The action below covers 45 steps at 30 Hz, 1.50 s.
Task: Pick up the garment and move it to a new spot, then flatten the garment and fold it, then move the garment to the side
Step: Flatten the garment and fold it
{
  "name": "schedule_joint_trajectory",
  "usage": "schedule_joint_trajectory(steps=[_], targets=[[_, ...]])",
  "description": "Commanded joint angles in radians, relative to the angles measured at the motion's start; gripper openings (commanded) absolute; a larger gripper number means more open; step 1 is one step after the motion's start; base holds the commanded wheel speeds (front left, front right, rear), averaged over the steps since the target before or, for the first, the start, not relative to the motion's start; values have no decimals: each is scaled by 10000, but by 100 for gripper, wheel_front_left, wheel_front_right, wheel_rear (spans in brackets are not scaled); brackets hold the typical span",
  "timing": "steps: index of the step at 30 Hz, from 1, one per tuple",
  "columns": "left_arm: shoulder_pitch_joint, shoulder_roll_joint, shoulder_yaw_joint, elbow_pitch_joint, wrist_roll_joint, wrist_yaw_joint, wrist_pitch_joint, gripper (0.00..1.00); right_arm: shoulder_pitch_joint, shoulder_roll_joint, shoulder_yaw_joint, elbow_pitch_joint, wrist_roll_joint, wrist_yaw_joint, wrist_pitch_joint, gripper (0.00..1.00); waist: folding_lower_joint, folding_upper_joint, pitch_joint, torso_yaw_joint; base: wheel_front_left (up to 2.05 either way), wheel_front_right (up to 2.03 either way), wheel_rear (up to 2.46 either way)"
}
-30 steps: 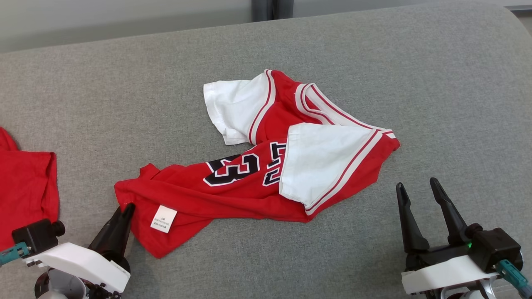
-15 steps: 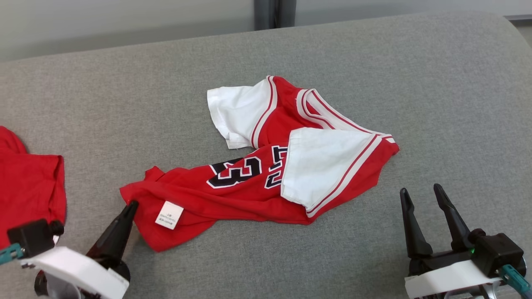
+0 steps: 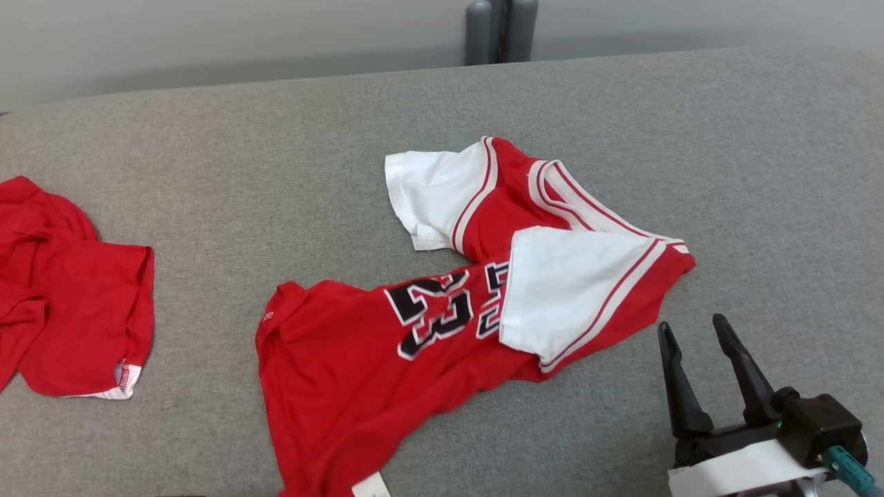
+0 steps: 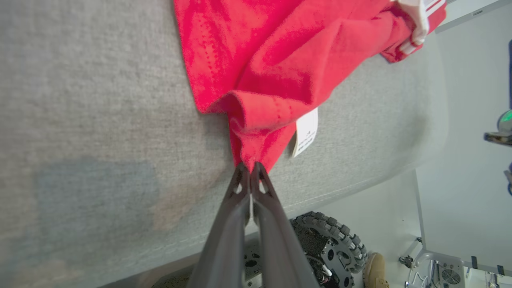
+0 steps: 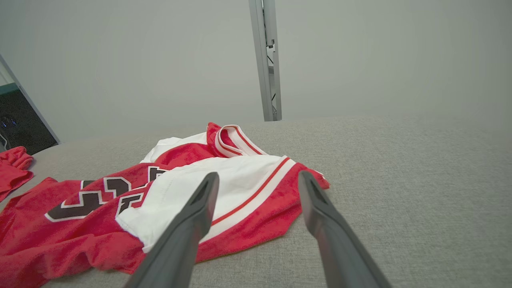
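Observation:
The garment (image 3: pixel 345 366) is a red jersey with white sleeves and a black number, lying rumpled mid-surface. Its lower part stretches toward the near edge, where a white label (image 3: pixel 369 486) peeks out. In the left wrist view my left gripper (image 4: pixel 250 166) is shut on a bunched corner of the garment's (image 4: pixel 272 68) red hem, with the label (image 4: pixel 306 132) hanging beside it. My right gripper (image 3: pixel 692 324) stands open at the lower right, just short of the white sleeve. In the right wrist view my right gripper (image 5: pixel 258 176) has the garment (image 5: pixel 224 180) lying beyond its fingers, nothing between them.
A second red garment (image 3: pixel 76 304) lies crumpled at the far left of the grey padded surface (image 3: pixel 207 207). A grey post (image 3: pixel 501 31) stands behind the far edge. Below the near edge the left wrist view shows a robot wheel (image 4: pixel 332 244).
My left gripper has shut on the hem corner and drawn it toward the near edge, stretching out the red lower part. The head camera has shifted. The right gripper stays open.

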Motion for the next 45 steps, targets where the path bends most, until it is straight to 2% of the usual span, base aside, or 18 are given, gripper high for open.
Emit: schedule_joint_trajectory(steps=[1, 5, 11, 12, 13, 17, 23, 28, 31, 37, 45], targets=[[-296, -164, -203, 582, 217, -21, 100, 0, -73, -61, -11, 43, -30, -3, 0, 100, 0, 0, -26, 43, 0, 0, 0], [-571, -738, -373, 1703, 151, -370, 49, 0, -66, -59, -39, 97, -102, -3, 0, 100, 0, 0, -79, 68, 0, 0, 0], [-566, -838, -204, 2755, 239, -356, -354, 0, 33, -56, -78, 118, -125, -3, 0, 100, 0, 0, -169, -9, 0, 0, 0], [-507, -839, -71, 2838, 176, -366, -530, 86, 64, -58, -74, 121, -117, -3, 0, 100, 0, 0, -191, -28, 0, 0, 0], [-424, -845, 67, 2853, 65, -393, -684, 100, 87, -58, -74, 126, -99, -3, 0, 100, 0, 0, -208, -48, 0, 0, 0], [95, -495, 573, 2533, -298, -403, -1147, 100, 157, -58, -89, 98, -42, -3, 1, 100, 0, 0, -227, -130, 0, 0, 0], [769, 308, 1671, 1794, -748, 219, -1852, 100, 153, -58, -191, 27, -15, -1, 0, 100, 0, 0, -89, -182, 0, 0, 0], [58, 441, 2129, 979, -659, 549, -1961, 100, -82, -59, -135, -28, -68, -3, 0, 100, 0, 0, 250, -178, 0, 0, 0], [-583, 237, 1856, 833, -557, 646, -1499, 100, -213, -58, -34, -4, -14, -3, 2, 100, 0, 0, 411, -296, 0, 0, 0], [-1621, -73, 1507, 1730, -251, 1110, -890, 100, -325, -56, -6, 60, 127, -3, 0, 100, 0, 0, 574, -691, 0, 0, 0], [-2297, -408, 1176, 2404, -281, 786, -320, 100, -354, -56, 10, 76, 246, -3, 0, 100, 0, 0, 595, -971, 0, 0, 0]])
